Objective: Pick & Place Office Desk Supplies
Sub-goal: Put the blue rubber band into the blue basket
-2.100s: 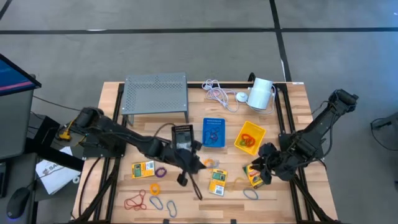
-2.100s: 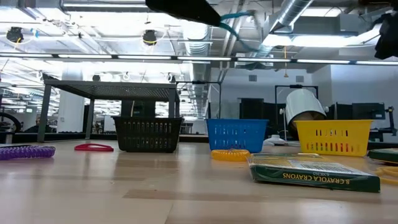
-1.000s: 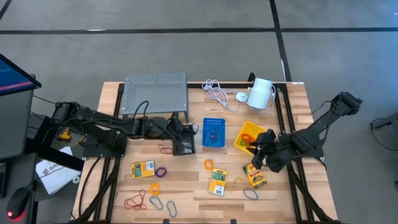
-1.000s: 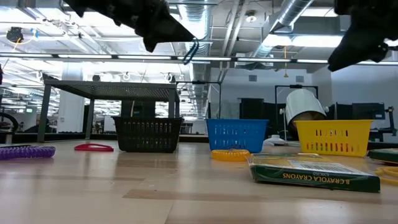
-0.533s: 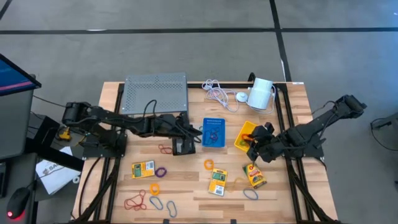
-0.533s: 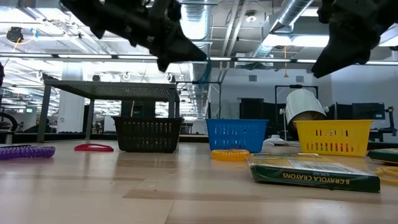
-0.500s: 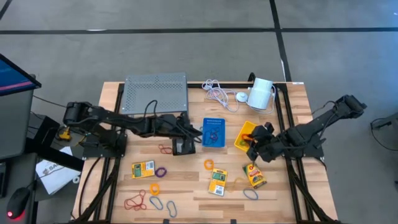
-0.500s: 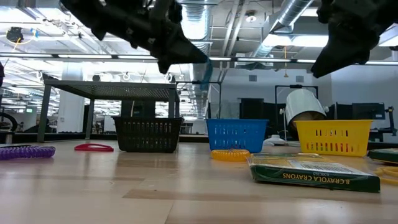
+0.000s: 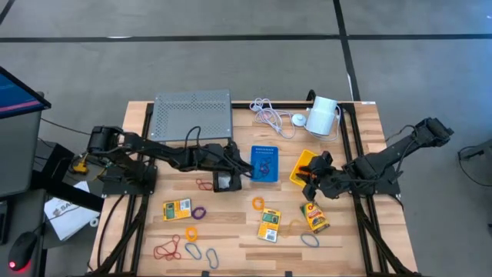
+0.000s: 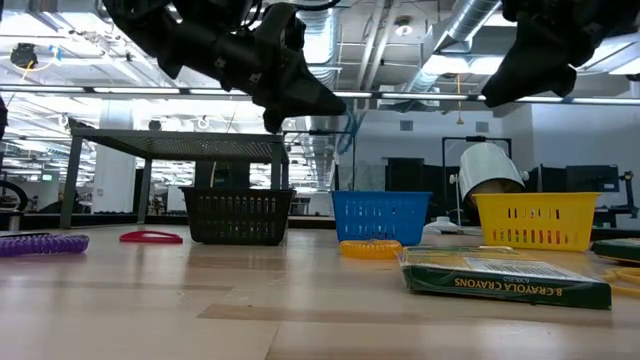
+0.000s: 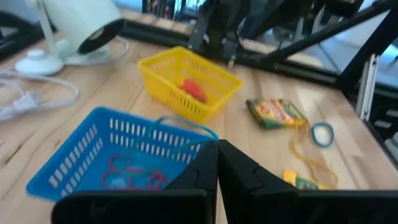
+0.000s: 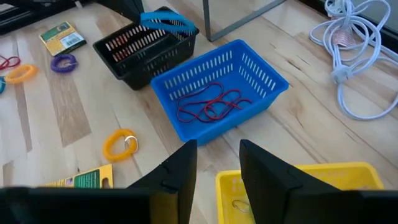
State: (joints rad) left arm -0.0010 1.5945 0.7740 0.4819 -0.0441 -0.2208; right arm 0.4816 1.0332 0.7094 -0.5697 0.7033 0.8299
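Blue loop (image 11: 186,126): thin, pinched at one end in the fully closed left gripper (image 11: 217,144). It arches clear of the fingertips above the 9 o'clock rim of the blue bin (image 9: 265,149), which sits near the table's centre. The carry is judged to be kept high so the loop can be dropped among the red loops (image 12: 211,106) already lying inside.

The black bin (image 12: 146,43) is placed at 9 o'clock of the blue bin, and the yellow bin (image 9: 317,160) at 3 o'clock.

The right gripper (image 9: 310,177) is held over the yellow bin's 7 o'clock corner, fingers partly apart. Nothing is seen between them, and a red item (image 11: 194,90) lies in that bin. A crayon packet (image 9: 315,218) is left on the table at 6 o'clock of the yellow bin.

Hidden or unclear:
- The black bin's contents are masked by the left arm in the high view.
- Both fingertip pairs are lost in silhouette in the low view.
- Whether the loop's free end touches the blue rim cannot be told.
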